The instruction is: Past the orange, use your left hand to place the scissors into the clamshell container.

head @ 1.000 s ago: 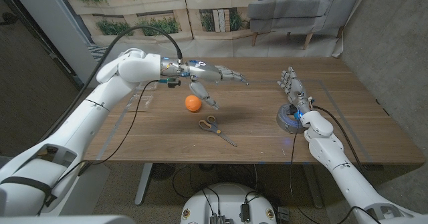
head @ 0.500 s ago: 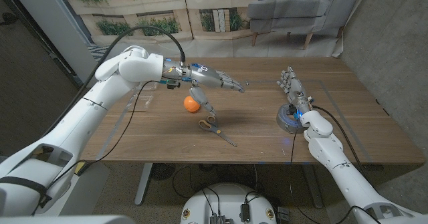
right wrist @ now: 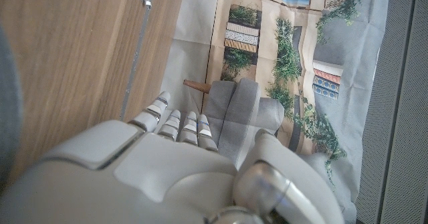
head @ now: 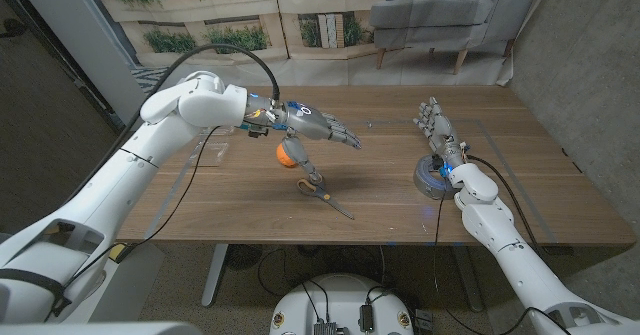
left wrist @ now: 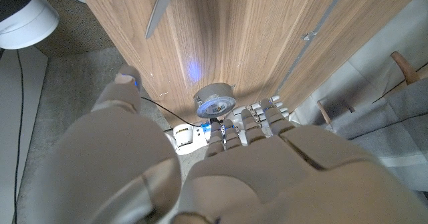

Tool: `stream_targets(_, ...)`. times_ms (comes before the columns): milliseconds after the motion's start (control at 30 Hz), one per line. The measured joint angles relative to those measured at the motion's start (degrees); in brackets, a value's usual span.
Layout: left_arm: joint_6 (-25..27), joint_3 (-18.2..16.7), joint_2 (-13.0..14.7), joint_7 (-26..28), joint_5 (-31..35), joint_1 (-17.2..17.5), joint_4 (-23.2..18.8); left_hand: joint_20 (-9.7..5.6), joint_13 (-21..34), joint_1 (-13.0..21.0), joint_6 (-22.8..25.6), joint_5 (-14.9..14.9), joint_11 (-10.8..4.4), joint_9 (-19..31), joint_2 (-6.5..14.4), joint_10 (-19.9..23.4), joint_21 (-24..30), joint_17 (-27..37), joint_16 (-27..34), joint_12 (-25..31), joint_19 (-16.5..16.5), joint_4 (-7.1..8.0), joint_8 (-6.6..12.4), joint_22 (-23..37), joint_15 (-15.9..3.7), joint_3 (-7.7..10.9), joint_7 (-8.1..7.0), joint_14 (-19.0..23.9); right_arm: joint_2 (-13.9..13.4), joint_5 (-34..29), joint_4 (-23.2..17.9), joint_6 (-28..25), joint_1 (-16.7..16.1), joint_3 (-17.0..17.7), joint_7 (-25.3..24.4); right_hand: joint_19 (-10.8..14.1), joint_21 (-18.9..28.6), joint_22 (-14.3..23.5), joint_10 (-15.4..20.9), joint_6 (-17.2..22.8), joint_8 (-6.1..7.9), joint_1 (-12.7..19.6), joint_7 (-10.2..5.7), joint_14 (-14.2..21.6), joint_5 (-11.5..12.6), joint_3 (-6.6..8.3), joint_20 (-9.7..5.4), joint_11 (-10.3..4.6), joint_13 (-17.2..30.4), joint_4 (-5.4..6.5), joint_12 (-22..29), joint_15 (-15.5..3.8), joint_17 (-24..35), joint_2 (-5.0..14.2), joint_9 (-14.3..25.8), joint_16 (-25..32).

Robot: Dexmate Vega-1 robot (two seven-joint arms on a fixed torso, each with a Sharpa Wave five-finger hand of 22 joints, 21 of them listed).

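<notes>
Lower and nearer than a second ago, the left robot hand (head: 318,131) now hangs over the round orange fruit (head: 288,155), its fingers spread and empty, thumb reaching down toward the yellow-handled steel scissors (head: 321,194). Nothing on the wooden counter (head: 250,200) has shifted.

Those scissors lie flat just in front of the orange, handles toward it and blades pointing at the counter's front edge. In the left wrist view the blade (left wrist: 158,13) shows apart from the robot hand. By my judgement they are light, rigid and thin, with slick metal blades that sit flush to the wood. The handle loops look like the better place to take hold, since they stand a little proud and give the fingers something to hook.

A clear plastic clamshell container (head: 212,147), faint in the picture, appears to lie behind and to the left of the orange. Open wood surrounds the scissors, though the front edge is near. The right robot hand (head: 436,130) stands open, well apart, beside a round grey device (head: 432,176).
</notes>
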Motion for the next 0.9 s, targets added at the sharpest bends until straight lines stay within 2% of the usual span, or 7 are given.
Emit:
stream_targets(300,-0.1,0.6,0.3,0.1,1.2,0.1,0.5,0.0,0.0,0.5,1.5,0.0,-0.31,0.0,0.5,0.9,0.0,0.0,0.0,0.2,0.0,0.23,0.45,0.0,0.09,-0.23,0.56,0.2,-0.1,-0.2,-0.2,-0.1,0.0,-0.3,0.0,0.0,0.0,0.0,0.3,0.0,0.0,-0.2,0.01,0.0,0.0,0.0,0.0,-0.33,0.0,0.0,0.0,0.0,0.0,-0.23,0.0,0.0)
stream_targets(400,-0.2,0.8,0.4,0.2,1.6,0.2,0.6,0.0,0.0,0.5,1.7,0.0,-0.34,0.0,0.5,1.4,0.0,0.0,0.0,0.2,0.0,0.23,0.45,0.0,0.09,-0.23,0.27,0.2,-0.1,-0.2,-0.2,-0.1,0.0,-0.3,0.0,0.0,0.0,0.0,0.3,0.0,0.0,-0.2,0.01,0.0,0.0,0.0,0.0,-0.33,0.0,0.0,0.0,0.0,0.0,-0.23,0.0,0.0)
stream_targets(567,-0.7,1.2,0.4,0.3,2.4,0.2,0.9,0.0,0.3,0.5,3.5,0.0,-1.22,0.0,0.5,2.9,0.0,0.0,0.0,0.9,0.0,0.47,0.91,0.0,-0.09,-0.46,-0.25,0.9,0.0,-0.2,-0.1,-0.1,0.3,-0.4,0.2,0.0,0.0,0.0,0.3,0.2,0.0,-0.2,-0.17,0.3,0.0,0.0,0.0,-0.33,0.0,0.0,0.0,-0.32,0.0,-0.23,0.0,0.0)
stream_targets(767,-1.5,1.9,0.5,0.7,4.4,0.3,1.1,0.21,0.3,0.6,5.0,-0.2,-1.18,0.0,0.9,4.1,0.0,0.0,0.0,1.5,0.2,0.47,1.12,0.0,-0.38,-0.95,-0.01,1.8,0.2,-0.3,0.4,0.0,0.7,-0.5,0.3,0.0,0.0,0.0,0.3,0.4,0.0,-0.2,0.04,0.5,0.0,0.0,0.0,-0.33,0.0,0.0,0.0,-0.09,0.0,-0.22,0.0,0.0)
stream_targets(900,-1.9,2.3,0.5,1.0,5.5,0.3,1.3,0.21,0.5,0.6,5.7,-0.2,-1.22,0.0,0.9,4.9,0.0,0.0,0.0,1.5,0.2,0.3,1.12,0.0,-0.43,-1.11,-0.41,2.2,0.3,-0.3,0.9,0.1,1.0,-0.5,0.4,0.0,0.0,0.0,0.3,0.4,0.0,-0.2,0.04,0.6,0.0,0.0,0.0,-0.33,0.0,0.0,0.0,-0.01,0.0,-0.22,0.0,0.0)
